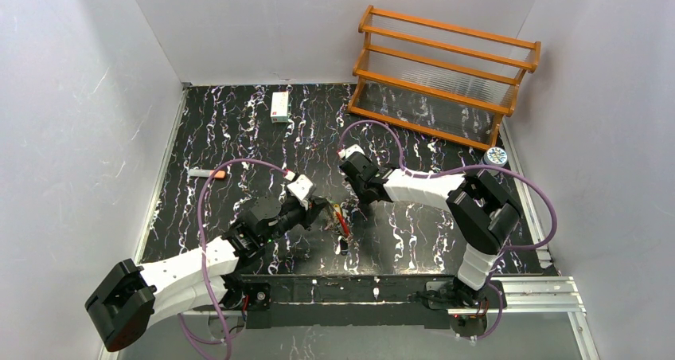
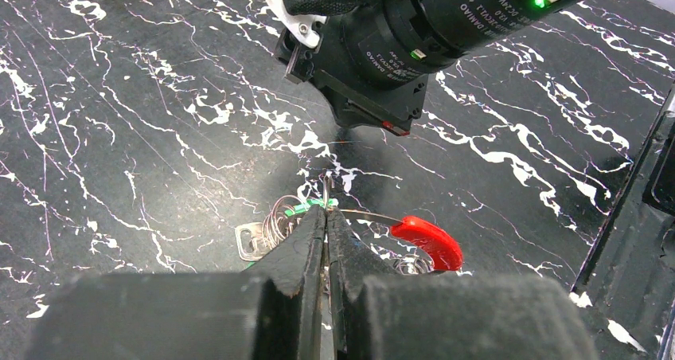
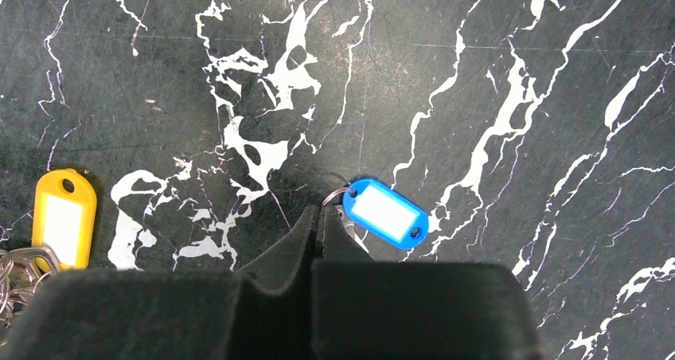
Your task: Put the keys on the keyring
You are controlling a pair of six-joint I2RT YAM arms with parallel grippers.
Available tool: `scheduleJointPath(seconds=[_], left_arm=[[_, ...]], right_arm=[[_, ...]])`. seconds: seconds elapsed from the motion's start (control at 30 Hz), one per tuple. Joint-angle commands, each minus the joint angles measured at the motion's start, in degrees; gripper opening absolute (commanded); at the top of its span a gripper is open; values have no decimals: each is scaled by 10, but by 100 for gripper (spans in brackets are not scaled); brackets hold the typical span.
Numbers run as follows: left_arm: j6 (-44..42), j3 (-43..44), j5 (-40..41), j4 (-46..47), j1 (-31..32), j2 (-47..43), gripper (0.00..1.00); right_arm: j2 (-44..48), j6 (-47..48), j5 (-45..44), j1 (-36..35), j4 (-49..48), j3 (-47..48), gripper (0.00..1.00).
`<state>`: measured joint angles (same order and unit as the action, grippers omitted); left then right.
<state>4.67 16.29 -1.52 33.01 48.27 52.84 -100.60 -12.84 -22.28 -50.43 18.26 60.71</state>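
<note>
**Keyring station: items on hand, counted**

**Arms:** two.
- The left gripper [image 2: 325, 217] is clenched on the wire of the keyring [image 1: 342, 219].
- The right gripper [image 3: 320, 217] has its fingers pressed together, tips down at the table. Whether anything is pinched between them cannot be told.

**Keyring:** one, near the middle of the table's near half, between the two grippers. It carries one red segment [image 2: 427, 242] and a cluster of small metal keys [image 2: 267, 231]; their number cannot be made out.

**Tagged keys:**
- One blue-tagged key [image 3: 388, 213] lies flat on the table, its small ring right at the right fingertips.
- One green-tagged key [image 2: 301, 209] shows only as a sliver at the left fingertips.
- One yellow tag [image 3: 64, 219] lies flat beside the metal cluster.

**Other articles:**
- One white box [image 1: 279, 105], at the far side.
- One orange-tipped marker [image 1: 208, 173], at the left.
- One wooden rack [image 1: 446, 93], in the far right corner.
- One round container [image 1: 495, 157], beside the rack.

**Surface:** one table [image 1: 239, 137], black with white marble veining and metal-edged.

**Room:** plain pale walls [image 1: 79, 97] on three sides.
</note>
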Motion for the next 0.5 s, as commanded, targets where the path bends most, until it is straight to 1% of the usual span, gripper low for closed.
scheduleJointPath(seconds=[0.0,0.27,0.47], left_arm=[[-2,-5,1,21,2,-10,0],[-4,-8,5,20,2,-16,0],[-4,-7,2,19,2,-15,0]], right_arm=[[28,3,-10,-4,-8,12,1],[66,-4,22,-1,-25,1,1],[91,-13,104,26,-46,-13,1]])
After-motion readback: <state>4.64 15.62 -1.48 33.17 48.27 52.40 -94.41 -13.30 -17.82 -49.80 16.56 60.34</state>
